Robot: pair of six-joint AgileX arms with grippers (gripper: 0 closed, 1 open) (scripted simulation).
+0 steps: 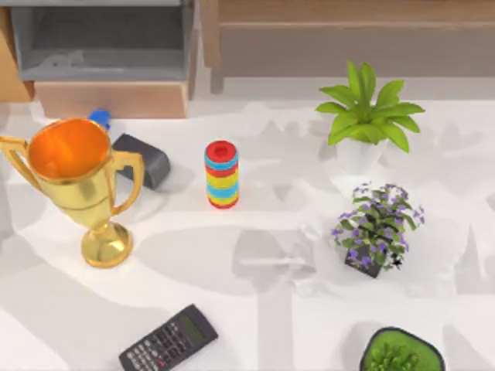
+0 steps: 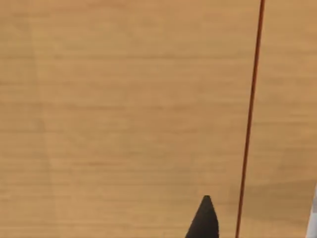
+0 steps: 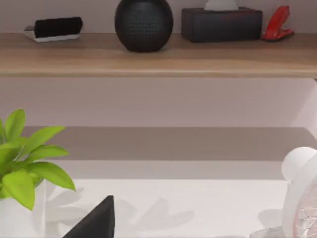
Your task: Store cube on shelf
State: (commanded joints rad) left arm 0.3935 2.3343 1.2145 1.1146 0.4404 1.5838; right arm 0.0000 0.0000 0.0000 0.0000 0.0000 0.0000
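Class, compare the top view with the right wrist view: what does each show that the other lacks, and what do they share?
Top view alone: a gold trophy, a striped ring stack, a calculator and a purple-flowered plant. Right wrist view alone: a black round speaker, a dark tissue box and a red stapler on an upper board. Shared: the green leafy plant and the shelf.

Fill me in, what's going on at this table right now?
The left claw is pressed up close to a light-brown wood surface. The right claw hangs low over the table beside the green leafy plant, facing the shelf. The ring stack, gold trophy and calculator stand on the table, away from both claws.
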